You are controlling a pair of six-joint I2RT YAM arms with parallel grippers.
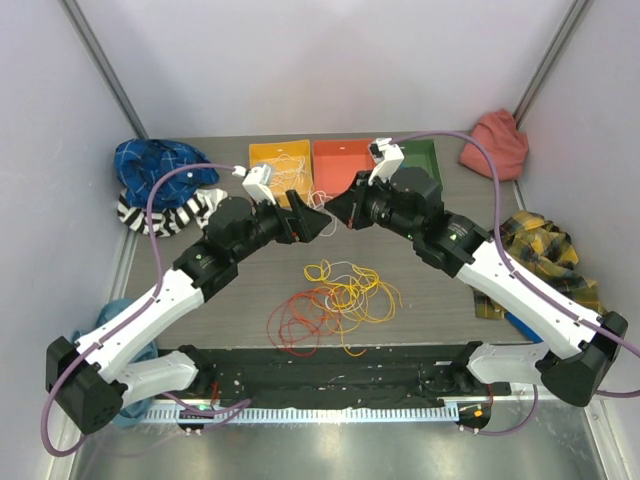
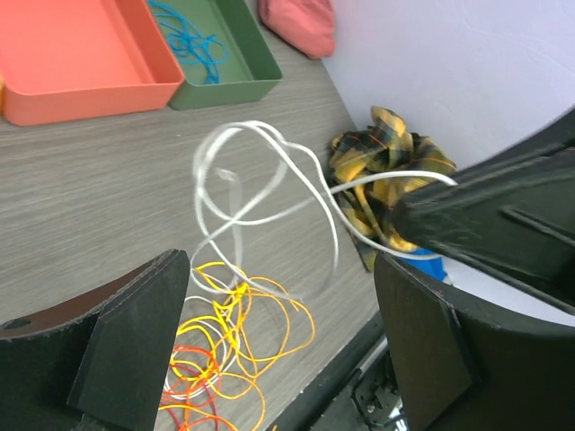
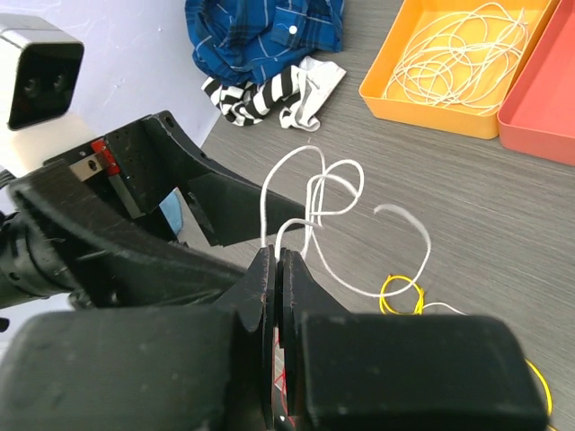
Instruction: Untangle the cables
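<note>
left gripper (image 2: 278, 310): open; its 2 fingers (image 2: 135, 332) stand wide apart with nothing clamped between them. It hangs above the middle of the tabletop, nearly tip to tip with the right gripper.
right gripper (image 3: 277, 269): closed; jaws pressed flat together on the white cable, pinching 1 strand at the tips.
white cable (image 2: 260, 180): held in the air by the right gripper. From the pinch it runs out in several loose loops in front of the left gripper's open jaws, and a lower strand hangs free in the air.
cable pile (image 1: 335, 295): yellow, orange and red cables in overlapping loops on the tabletop, centred, toward the near edge, below both grippers. Yellow loops lie more to the right, red and orange more to the left.
yellow tray (image 3: 422, 112): at the far edge, left of centre; holds coiled white cables (image 3: 458, 54).
orange tray (image 1: 342, 160): at the far edge, just beside the yellow tray.
green tray (image 2: 229, 90): just beside the orange tray; holds a blue cable (image 2: 193, 40).
blue shirt (image 1: 155, 165): far left corner, with a striped cloth (image 1: 150, 215) beside it.
pink cloth (image 1: 495, 145): far right corner.
plaid cloth (image 1: 545, 250): at the right edge.
</note>
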